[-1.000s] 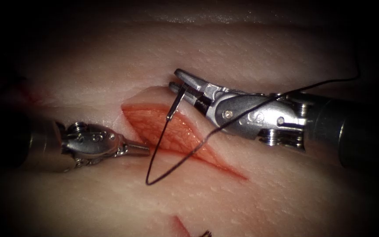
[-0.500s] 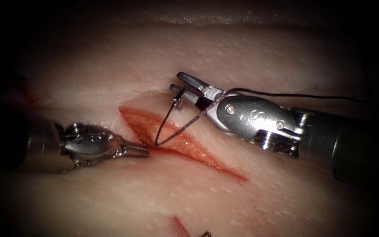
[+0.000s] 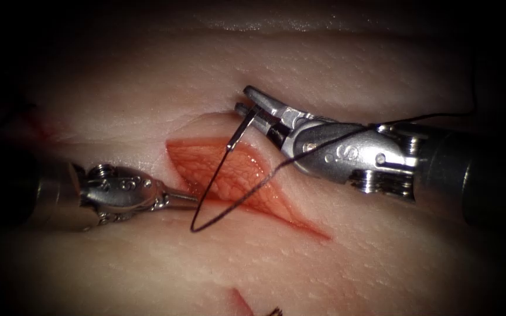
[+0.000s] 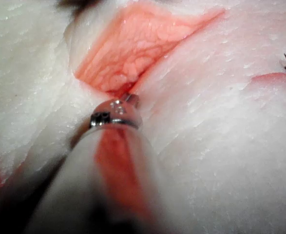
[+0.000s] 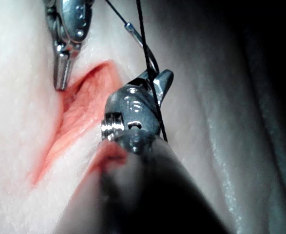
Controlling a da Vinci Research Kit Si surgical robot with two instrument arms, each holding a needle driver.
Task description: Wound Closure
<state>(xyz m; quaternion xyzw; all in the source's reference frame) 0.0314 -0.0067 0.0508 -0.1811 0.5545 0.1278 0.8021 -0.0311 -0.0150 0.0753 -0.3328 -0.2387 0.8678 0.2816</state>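
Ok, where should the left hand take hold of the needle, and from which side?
Probably the bare stretch of the needle between the right hand, shut on it, and its thread end. That stretch slants free above the cut, so the left hand, shut and empty at the cut's left edge, could come from the left, jaws across the shaft.
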